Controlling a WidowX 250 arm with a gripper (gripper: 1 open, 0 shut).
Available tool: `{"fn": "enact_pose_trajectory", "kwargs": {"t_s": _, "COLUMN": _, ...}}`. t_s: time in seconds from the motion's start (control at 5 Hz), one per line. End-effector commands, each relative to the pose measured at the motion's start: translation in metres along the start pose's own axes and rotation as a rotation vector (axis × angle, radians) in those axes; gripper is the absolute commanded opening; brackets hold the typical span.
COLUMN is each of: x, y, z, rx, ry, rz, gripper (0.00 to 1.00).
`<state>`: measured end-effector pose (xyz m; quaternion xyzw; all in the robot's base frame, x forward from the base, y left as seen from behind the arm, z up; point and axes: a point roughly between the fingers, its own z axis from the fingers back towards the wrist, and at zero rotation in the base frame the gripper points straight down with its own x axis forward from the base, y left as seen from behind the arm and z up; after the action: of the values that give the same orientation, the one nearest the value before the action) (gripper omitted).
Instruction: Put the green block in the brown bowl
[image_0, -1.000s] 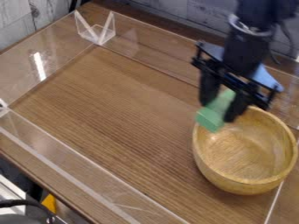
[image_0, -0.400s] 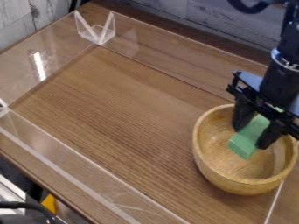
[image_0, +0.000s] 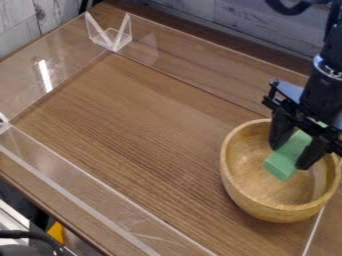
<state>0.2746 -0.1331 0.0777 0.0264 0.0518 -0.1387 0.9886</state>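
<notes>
— Wood-grain worktop (image_0: 127, 120) fills the frame; why is the arm at right?
— Brown bowl (image_0: 254, 195) sits lower right. Claw (image_0: 301, 150) hangs inside it, clamped on the green block (image_0: 285, 160), probably ready for release.

A single camera looks down at an angle across the wooden desk (image_0: 134, 120) from its near left corner. It stands fairly close; the jaws sit at the right edge, their arm cropped at the top.
</notes>
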Motion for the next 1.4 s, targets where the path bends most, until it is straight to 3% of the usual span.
{"fn": "enact_pose_trajectory", "kwargs": {"t_s": 0.0, "x": 0.0069, "y": 0.0017, "z": 0.0111, "rx": -0.008, "ry": -0.048, "rz": 0.017, "gripper": 0.0}}
{"fn": "enact_pose_trajectory", "kwargs": {"t_s": 1.2, "x": 0.0043, "y": 0.008, "z": 0.0024, "rx": -0.008, "ry": -0.021, "rz": 0.058, "gripper": 0.0}}
